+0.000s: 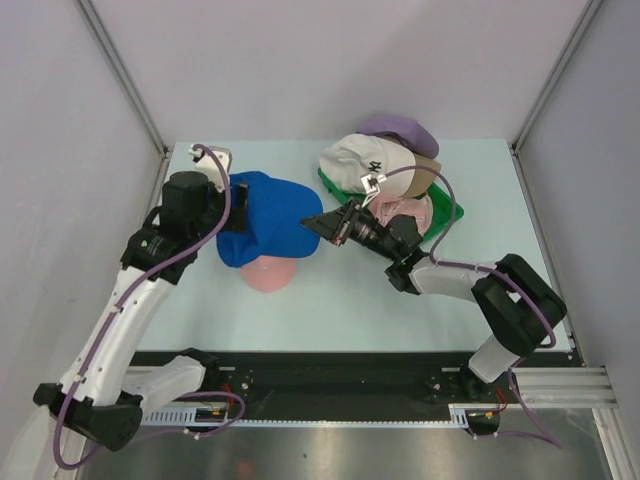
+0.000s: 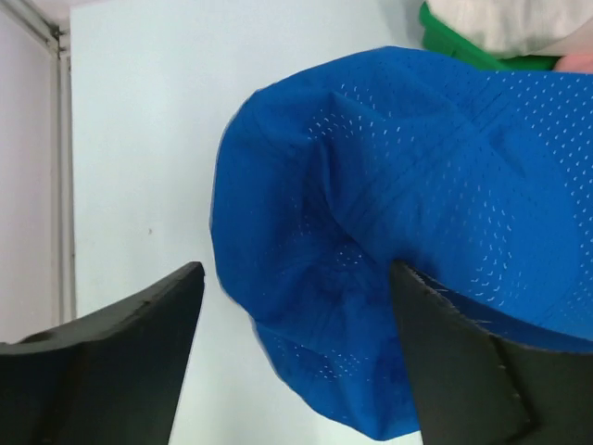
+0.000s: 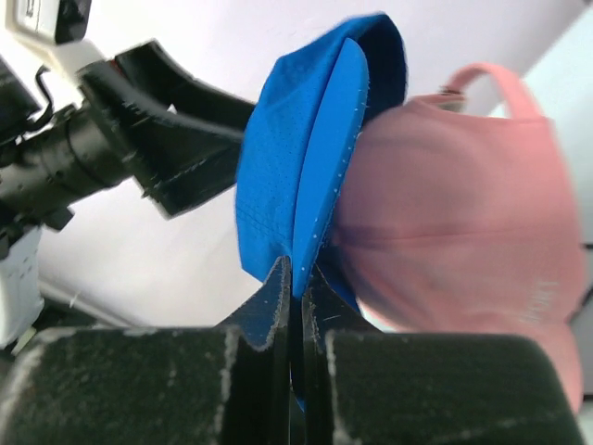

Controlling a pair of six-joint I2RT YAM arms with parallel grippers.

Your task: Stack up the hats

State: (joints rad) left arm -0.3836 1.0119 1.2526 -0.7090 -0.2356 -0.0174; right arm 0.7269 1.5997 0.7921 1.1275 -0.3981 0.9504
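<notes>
The right tool [image 3: 296, 287] is pinched tight on the edge of the blue cap [image 3: 296, 158], which rises straight ahead of its fingertips. The pink cap [image 3: 454, 213] sits just beyond, to their right. The left tool [image 2: 292, 278] is spread wide, the blue cap's crown bulging between and ahead of its fingers, above the worktop [image 2: 139, 139].

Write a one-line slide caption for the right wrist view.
Right gripper shut on the edge of the blue cap, the pink cap partly hidden behind it.
</notes>
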